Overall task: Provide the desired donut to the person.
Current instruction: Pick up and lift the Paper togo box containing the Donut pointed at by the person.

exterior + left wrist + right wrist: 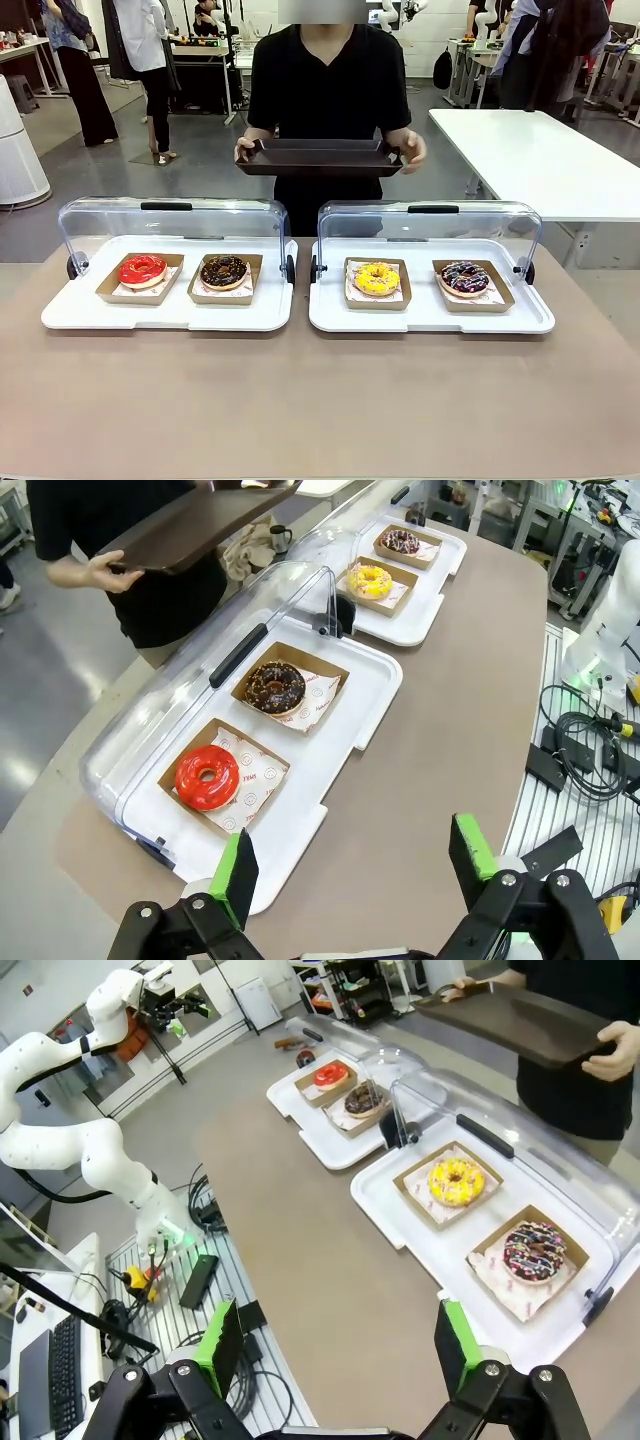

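L fingers [232, 880] & R fingers [218, 1345] both spread, nothing held, while person [328, 90] at top centre holds tray [318, 160] level, prob. to receive the pick.

The left gripper [355, 865] and the right gripper [335, 1345] both hang empty and tilted downward, jaws spread wide with green pads [238, 872] facing each other, while the left arm [95, 1150] stands bent at its elbow.

Brown table [300, 410], left white tray [80, 316], right white tray [430, 321], just apart
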Motion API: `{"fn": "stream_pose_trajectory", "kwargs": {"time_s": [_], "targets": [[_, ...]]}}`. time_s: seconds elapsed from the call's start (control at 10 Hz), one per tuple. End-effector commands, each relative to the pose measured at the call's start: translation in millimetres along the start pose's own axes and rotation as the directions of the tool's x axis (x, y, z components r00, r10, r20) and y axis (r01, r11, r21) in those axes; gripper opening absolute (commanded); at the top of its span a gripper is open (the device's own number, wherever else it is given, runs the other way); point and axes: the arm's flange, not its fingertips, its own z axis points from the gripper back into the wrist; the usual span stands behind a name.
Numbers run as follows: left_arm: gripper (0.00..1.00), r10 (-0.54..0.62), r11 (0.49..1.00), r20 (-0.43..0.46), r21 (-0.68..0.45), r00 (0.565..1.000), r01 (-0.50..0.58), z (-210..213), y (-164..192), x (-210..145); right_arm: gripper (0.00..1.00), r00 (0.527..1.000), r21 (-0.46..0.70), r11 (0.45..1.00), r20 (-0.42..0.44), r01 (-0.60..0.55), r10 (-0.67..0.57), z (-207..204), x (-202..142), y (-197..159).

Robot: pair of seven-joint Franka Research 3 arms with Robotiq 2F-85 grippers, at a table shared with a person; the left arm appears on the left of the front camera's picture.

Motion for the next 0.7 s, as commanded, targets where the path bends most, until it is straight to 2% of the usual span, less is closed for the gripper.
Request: {"fn": "stream_pose_trajectory", "kwargs": {"time_s": [0.0, 0.6], "targets": [[1.0, -0.007, 1.0, 0.016, -0.003, 1.0, 0.007, 0.7, 1.1, 0.3, 1.0, 1.0, 0.016, 1.0, 0.02, -0.018, 0.017, 0.2, 1.5, -2.8], [1.0, -0.007, 1.0, 0.016, -0.003, 1.0, 0.007, 0.7, 1.1, 0.3, 1.0, 1.0, 0.016, 1.0, 0.02, -0.018, 0.017, 0.2, 1.5, -2.8]]}}
